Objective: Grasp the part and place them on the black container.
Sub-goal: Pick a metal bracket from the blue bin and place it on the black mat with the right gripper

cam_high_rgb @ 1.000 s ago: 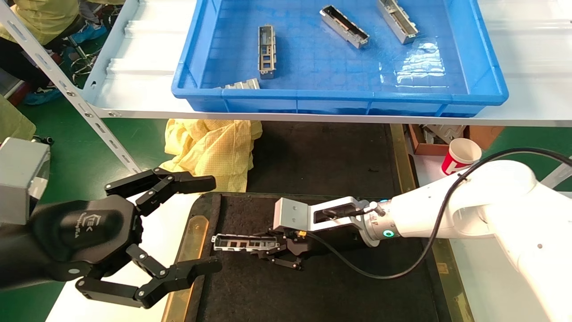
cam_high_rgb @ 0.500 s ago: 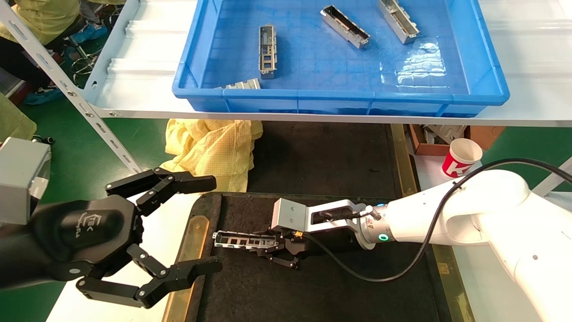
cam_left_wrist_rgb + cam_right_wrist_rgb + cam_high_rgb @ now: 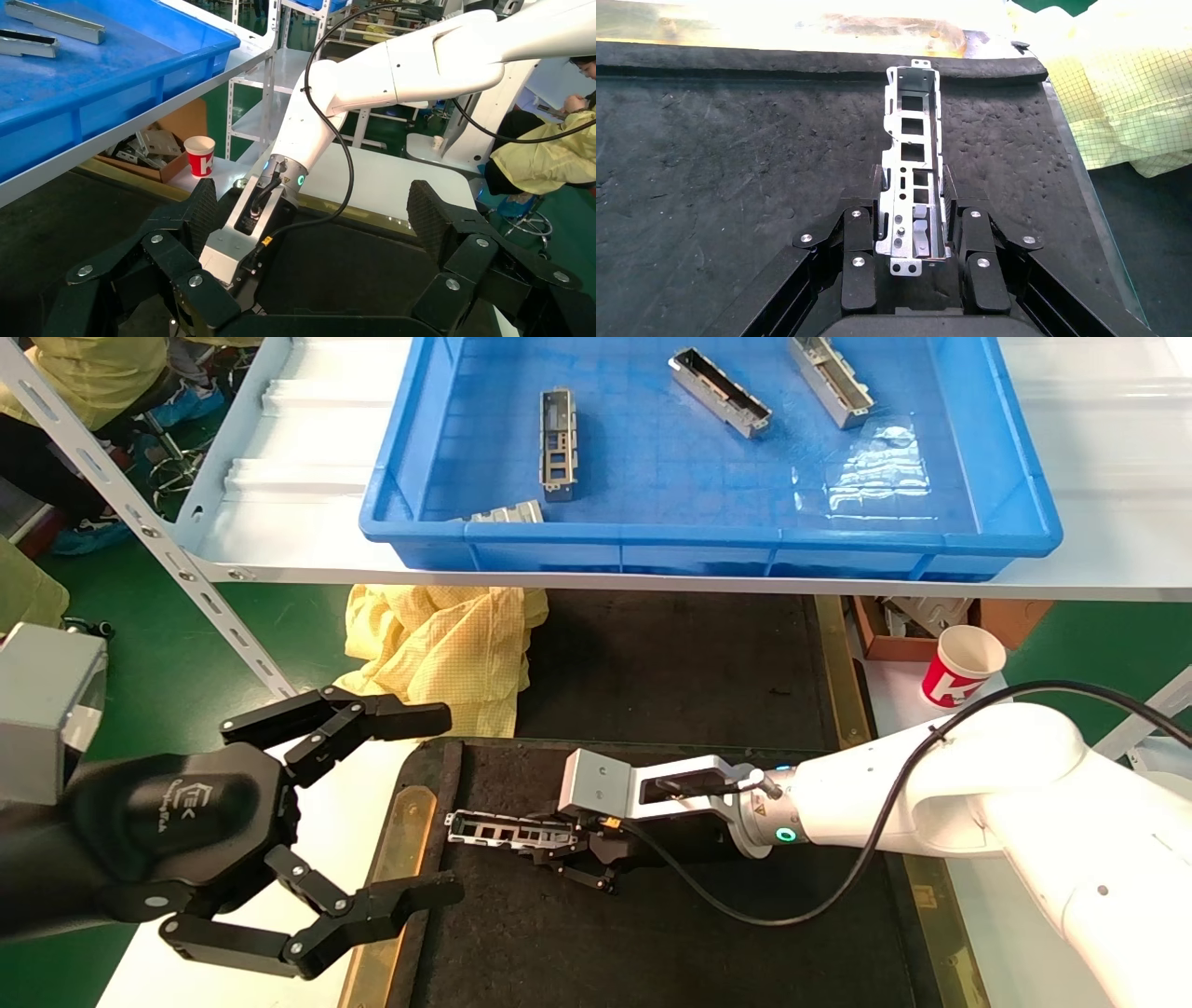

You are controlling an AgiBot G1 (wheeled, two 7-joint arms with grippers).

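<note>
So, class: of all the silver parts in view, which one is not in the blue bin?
The part clamped in the right gripper, over the black container; the others lie in the blue bin.

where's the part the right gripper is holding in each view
Head view: the part lies low and centre-left over the black container, sticking out of the right gripper.
Left wrist view: not visible; only the right arm shows.
Right wrist view: centre, part between the fingers.
Shared landmark: the black container.
</note>
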